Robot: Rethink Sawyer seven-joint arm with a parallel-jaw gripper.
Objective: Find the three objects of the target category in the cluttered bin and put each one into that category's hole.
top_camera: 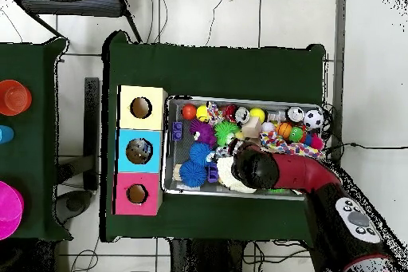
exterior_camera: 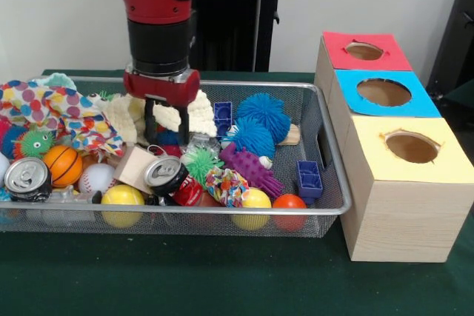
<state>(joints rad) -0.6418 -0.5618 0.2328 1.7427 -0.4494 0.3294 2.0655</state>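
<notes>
The silver wire-mesh bin (exterior_camera: 332, 155) holds a heap of toys, balls, cans and cloths. My gripper (exterior_camera: 166, 132) is lowered into its middle, its black fingers (exterior_camera: 150, 128) apart, with a cream knitted cloth (exterior_camera: 194, 114) behind and between them. It grips nothing that I can see. A crushed can (exterior_camera: 165, 174) lies just in front of it. The hole (exterior_camera: 364, 51) in the red-topped box is far right of the bin, and it also shows in the overhead view (top_camera: 137, 194). In the overhead view the arm (top_camera: 275, 171) hides the gripper above the bin (top_camera: 239, 99).
The blue-topped box's hole (exterior_camera: 384, 92) and the yellow-topped box's hole (exterior_camera: 412, 147) stand in line beside the bin. In the bin are blue spiky balls (exterior_camera: 263, 112), a purple spiky toy (exterior_camera: 252, 168), a polka-dot cloth (exterior_camera: 52, 109), a second can (exterior_camera: 27, 177) and yellow balls (exterior_camera: 122, 197).
</notes>
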